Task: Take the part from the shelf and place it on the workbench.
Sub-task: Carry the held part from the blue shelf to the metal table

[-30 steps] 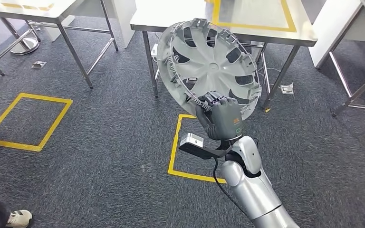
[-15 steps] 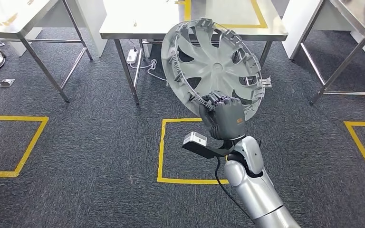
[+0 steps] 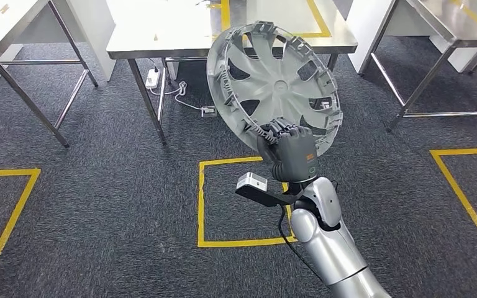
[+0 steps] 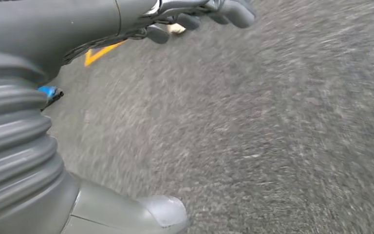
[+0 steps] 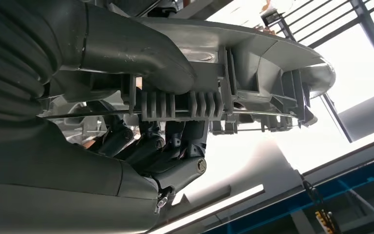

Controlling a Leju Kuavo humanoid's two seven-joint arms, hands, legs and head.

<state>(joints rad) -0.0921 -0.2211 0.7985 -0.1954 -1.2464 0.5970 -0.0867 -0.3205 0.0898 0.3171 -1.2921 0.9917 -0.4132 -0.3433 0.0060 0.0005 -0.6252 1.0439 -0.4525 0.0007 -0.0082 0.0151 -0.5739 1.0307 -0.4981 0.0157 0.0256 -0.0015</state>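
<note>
The part is a grey wheel cover [image 3: 273,77], round with spoke cut-outs and clips along its rim. My right hand [image 3: 289,154] grips its lower rim and holds it up, tilted, its inner side toward me, in front of a steel workbench [image 3: 161,34] marked with yellow tape. Close up in the right wrist view, the thumb lies over the wheel cover's rim [image 5: 253,53] and the fingers [image 5: 175,141] curl under it. My left hand [image 4: 195,14] hangs over grey carpet, its fingers loosely apart and holding nothing.
Yellow tape squares [image 3: 202,205] mark the grey carpet ahead of me and to both sides. More steel tables stand at the far left [image 3: 0,25] and far right [image 3: 453,22]. A power strip and cables [image 3: 155,77] lie under the middle workbench.
The whole view has shifted left as I turn and walk; the workbench now lies more straight ahead. My right hand keeps the same grip on the wheel cover.
</note>
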